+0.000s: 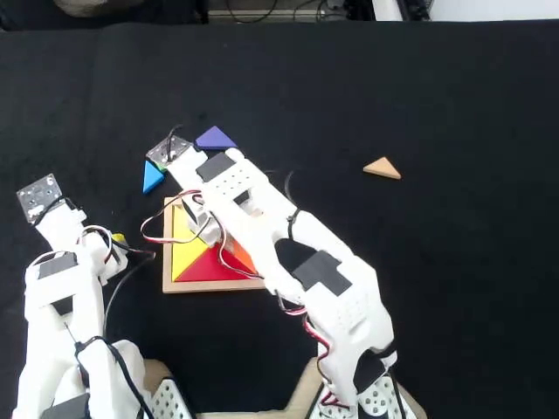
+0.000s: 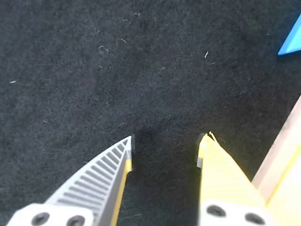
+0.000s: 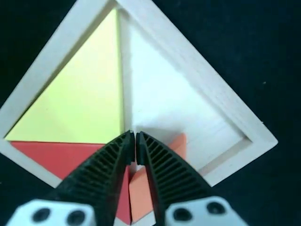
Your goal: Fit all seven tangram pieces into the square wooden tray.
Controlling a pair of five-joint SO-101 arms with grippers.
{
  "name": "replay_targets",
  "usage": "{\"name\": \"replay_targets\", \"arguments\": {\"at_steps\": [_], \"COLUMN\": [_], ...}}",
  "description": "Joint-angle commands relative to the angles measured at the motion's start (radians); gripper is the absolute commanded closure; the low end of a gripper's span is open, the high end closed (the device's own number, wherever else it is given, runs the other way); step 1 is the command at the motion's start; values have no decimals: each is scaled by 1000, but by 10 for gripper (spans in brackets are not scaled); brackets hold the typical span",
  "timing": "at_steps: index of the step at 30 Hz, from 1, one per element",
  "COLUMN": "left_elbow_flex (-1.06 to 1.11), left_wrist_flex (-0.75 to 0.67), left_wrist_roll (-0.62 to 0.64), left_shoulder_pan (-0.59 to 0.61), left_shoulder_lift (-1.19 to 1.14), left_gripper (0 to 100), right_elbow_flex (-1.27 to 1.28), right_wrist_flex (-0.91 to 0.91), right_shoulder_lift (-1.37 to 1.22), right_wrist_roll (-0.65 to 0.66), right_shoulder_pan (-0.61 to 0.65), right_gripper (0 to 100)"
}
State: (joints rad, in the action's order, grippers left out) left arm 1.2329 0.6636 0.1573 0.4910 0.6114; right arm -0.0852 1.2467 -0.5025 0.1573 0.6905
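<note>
Over the tray [image 3: 202,84] we judge right pincer [image 3: 135,136], closed empty, seating orange piece [image 3: 176,143]; left pincer [image 2: 164,141] open, idle; next needs blue triangle [image 1: 152,177].

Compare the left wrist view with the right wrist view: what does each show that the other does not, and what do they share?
Left wrist view alone: the open left gripper and a corner of the blue piece. Right wrist view alone: the shut right gripper, the red triangle and an orange piece. Both: the wooden tray, the yellow triangle in it, and black cloth.
</note>
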Motion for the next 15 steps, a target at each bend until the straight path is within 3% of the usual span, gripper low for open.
{"name": "replay_targets", "arguments": {"at_steps": [1,7,15], "left_elbow_flex": [-45,-45,-45], "left_wrist_flex": [0,0,0], "left_wrist_roll": [5,5,5], "left_shoulder_pan": [-10,-10,-10], "left_shoulder_lift": [17,17,17], "left_gripper": [770,770,770], "right_elbow_flex": [-13,4,-99], "right_wrist_flex": [8,9,121], "right_shoulder_lift": [7,15,289], "right_wrist_roll": [9,9,9], "right_shoulder_pan": [15,63,-180], "right_gripper": [988,988,988]}}
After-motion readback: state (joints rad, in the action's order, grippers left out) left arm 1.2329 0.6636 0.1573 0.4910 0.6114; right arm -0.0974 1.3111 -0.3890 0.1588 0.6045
